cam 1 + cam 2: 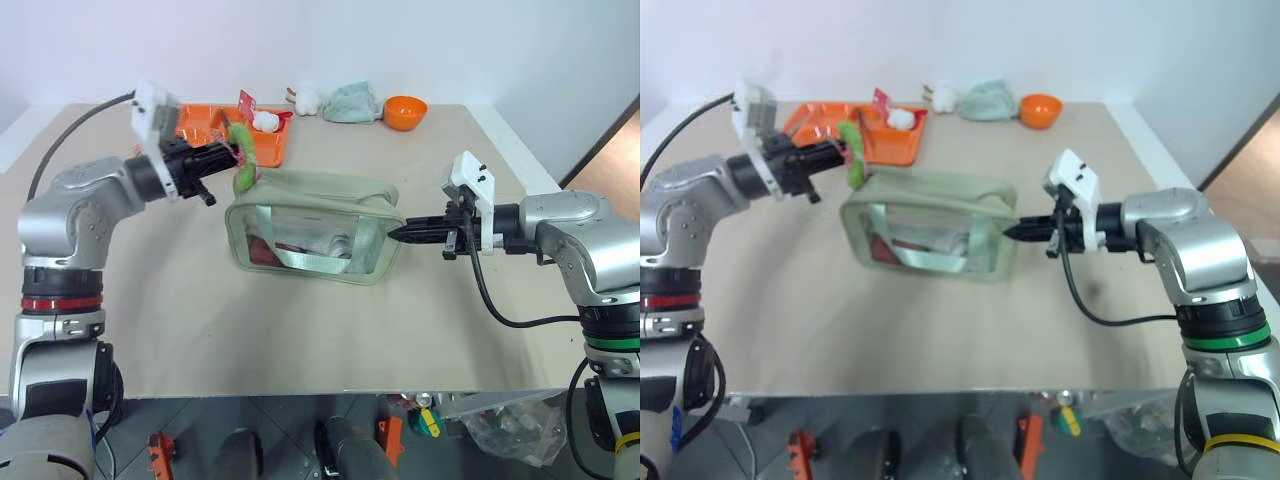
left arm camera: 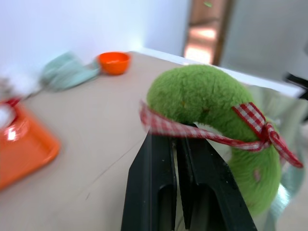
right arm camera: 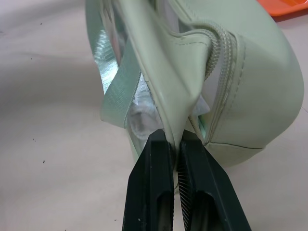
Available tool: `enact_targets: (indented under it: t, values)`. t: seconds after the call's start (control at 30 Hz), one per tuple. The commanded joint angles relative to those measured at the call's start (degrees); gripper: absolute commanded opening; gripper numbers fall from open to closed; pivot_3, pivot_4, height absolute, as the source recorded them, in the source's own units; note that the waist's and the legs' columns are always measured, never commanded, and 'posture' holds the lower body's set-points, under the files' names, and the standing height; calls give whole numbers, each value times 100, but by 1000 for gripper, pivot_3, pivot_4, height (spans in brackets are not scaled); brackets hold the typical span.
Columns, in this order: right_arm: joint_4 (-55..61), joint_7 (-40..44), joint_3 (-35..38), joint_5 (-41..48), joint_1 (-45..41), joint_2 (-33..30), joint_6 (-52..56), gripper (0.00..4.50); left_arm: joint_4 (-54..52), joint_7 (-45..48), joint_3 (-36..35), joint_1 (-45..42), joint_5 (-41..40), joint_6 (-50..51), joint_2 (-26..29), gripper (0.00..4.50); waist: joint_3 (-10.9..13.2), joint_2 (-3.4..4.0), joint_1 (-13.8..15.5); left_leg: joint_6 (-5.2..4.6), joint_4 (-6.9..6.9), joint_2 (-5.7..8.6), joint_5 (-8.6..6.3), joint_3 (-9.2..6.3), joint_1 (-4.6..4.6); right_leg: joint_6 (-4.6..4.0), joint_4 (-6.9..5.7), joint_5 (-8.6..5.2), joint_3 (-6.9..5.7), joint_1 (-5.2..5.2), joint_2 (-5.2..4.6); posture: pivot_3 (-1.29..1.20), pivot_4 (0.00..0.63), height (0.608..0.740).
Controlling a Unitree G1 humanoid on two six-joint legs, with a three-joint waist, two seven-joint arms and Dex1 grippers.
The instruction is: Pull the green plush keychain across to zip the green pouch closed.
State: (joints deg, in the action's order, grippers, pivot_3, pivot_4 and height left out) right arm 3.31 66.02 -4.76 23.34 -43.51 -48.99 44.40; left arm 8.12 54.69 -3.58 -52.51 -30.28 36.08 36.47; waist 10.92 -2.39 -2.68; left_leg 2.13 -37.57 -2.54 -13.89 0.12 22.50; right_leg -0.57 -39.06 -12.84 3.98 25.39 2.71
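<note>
The green pouch (image 1: 312, 226) lies mid-table, its clear window side facing me and its strap across the front. My left gripper (image 1: 230, 156) is shut on the green plush keychain (image 1: 243, 162), a fuzzy lime ring with a red checked ribbon (image 2: 211, 103), held a little above the pouch's left end. The left wrist view shows the black fingers (image 2: 149, 183) pinching the plush from below. My right gripper (image 1: 396, 234) is shut on the fabric at the pouch's right end (image 3: 202, 72), beside the zipper's end.
An orange tray (image 1: 205, 128) with a white ball (image 1: 265, 121) and small items stands behind the left gripper. At the back of the table are a white plush (image 1: 306, 97), a pale teal cloth (image 1: 351, 102) and an orange bowl (image 1: 405, 111).
</note>
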Motion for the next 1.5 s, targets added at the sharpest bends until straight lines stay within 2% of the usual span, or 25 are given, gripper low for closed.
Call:
enact_targets:
  t: [0.03, 0.2, 0.4, 0.6, 0.83, 1.33, 1.5]
  values:
    - [139, -16, 76, 17, -107, -59, -15, 0, -279, 562, 528, -299, 362, -534, 47, 79, 0, 0, 1, 0, 0, 0, 0, 0, 0, 0, 0, 0, 1, 0, 0, 0, 150, 740]
    - [244, -59, 143, 59, -32, -90, 54, 0, 201, 1076, 1118, -747, 1039, -1219, 52, 79, 0, 0, -2, 0, 0, 0, 0, 0, -1, 0, -1, 0, 1, 1, 3, 0, 150, 740]
    - [339, -135, 194, 88, 33, -97, 115, 0, 1033, 1301, 1353, -1258, 1560, -1844, -174, 79, 0, 0, -2, -2, 0, 1, -1, 2, 0, 1, 0, -1, 3, 1, 4, 0, 150, 740]
    - [381, -186, 226, 115, 93, -111, 140, 0, 1441, 1433, 1142, -1516, 1511, -1671, -307, 1969, 0, 0, -12, -4, 0, 1, -2, 2, 1, 4, 0, -2, 4, 2, 4, 0, 150, 740]
    - [337, -195, 196, 128, 60, -91, 79, 0, 1082, 1642, 949, -1376, 1321, -1385, -145, 4412, 0, 1, -13, -6, 0, -1, -3, 1, 1, 3, 0, -3, 5, 2, 8, 0, 150, 740]
    - [140, -131, 39, 49, -99, 53, -109, 0, 406, 1635, 524, -981, 1054, -862, 503, 4464, 0, 1, -15, -6, -2, -3, -3, 2, -1, 3, -2, -3, 5, 2, 8, 0, 150, 740]
    - [132, -111, 24, 31, -106, 76, -130, 0, 51, 1527, 32, -810, 543, -409, 603, 4464, 0, 1, -25, -6, -2, -7, -3, 2, -2, 3, -2, -2, 4, 2, 11, 0, 150, 740]
